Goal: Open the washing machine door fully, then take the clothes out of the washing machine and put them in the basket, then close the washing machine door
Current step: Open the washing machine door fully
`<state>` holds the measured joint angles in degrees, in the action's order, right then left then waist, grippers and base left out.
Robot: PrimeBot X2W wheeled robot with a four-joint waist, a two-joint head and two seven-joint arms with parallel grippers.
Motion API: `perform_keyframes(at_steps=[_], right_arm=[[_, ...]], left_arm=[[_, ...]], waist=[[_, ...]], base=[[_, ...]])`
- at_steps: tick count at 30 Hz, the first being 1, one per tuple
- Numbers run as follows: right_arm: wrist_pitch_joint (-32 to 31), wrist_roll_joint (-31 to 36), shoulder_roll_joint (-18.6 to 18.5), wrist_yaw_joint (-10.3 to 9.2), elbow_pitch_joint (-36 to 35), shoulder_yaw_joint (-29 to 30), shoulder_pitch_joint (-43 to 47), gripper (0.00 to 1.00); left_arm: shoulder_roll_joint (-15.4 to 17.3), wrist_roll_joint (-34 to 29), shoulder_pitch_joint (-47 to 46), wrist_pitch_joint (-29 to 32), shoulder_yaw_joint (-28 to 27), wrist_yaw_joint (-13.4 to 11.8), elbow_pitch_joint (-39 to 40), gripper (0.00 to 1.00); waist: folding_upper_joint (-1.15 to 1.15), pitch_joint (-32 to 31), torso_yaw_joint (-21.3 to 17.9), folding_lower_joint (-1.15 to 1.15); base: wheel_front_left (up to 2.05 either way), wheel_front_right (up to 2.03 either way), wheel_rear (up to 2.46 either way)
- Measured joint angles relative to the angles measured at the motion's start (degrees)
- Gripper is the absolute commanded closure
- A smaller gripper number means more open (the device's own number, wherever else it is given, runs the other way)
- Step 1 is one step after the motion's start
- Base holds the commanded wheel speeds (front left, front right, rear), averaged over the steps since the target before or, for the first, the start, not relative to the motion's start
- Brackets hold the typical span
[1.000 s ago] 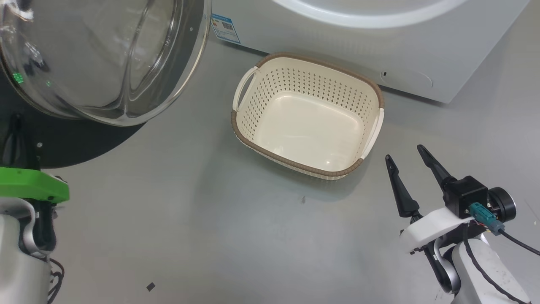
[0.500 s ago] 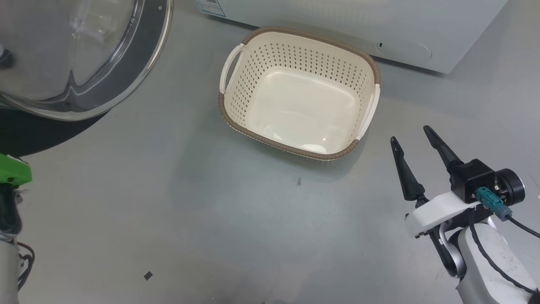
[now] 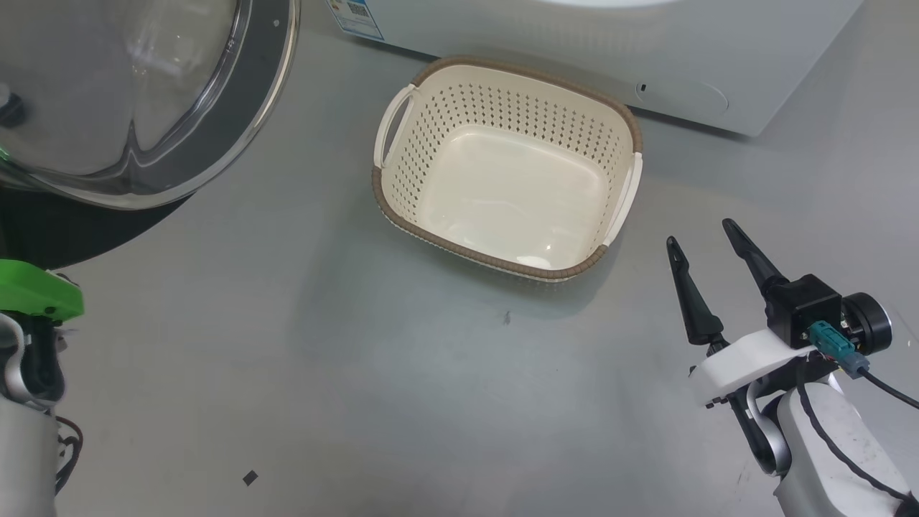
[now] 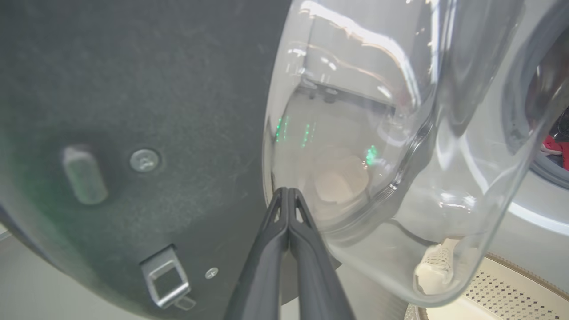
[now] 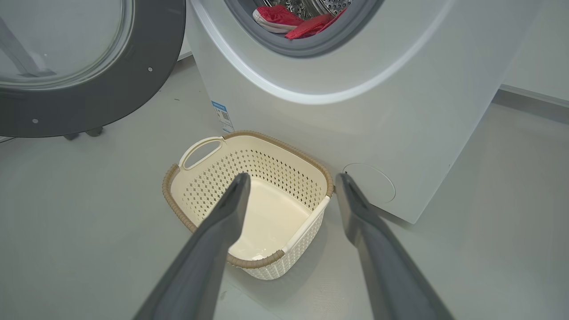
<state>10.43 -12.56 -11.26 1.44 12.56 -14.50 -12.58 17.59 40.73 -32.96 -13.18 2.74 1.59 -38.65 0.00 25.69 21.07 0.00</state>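
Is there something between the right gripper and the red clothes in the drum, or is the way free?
Nothing visible blocks the right gripper. The washing machine door is swung aside, the clothes lie in the uncovered opening, and the basket stands on the floor below it.

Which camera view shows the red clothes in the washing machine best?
The right wrist view: the clothes lie plainly inside the washing machine's opening. The left wrist view gives a small red patch at its right edge. The head view looks down at the basket and the machine's front.
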Motion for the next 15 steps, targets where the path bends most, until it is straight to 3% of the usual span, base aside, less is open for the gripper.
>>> perform_keyframes(at_steps=[15], right_arm=[[2.5,-2.4,2.7,0.0,3.9,1.2,0.3,0.0]], left_arm=[[-1.6,-4.1,1.6,-0.6,4.5,1.9,0.2,1.0]], waist=[[0.0,-7.3,-0.7,0.0]], base=[[0.0,0.0,0.0]])
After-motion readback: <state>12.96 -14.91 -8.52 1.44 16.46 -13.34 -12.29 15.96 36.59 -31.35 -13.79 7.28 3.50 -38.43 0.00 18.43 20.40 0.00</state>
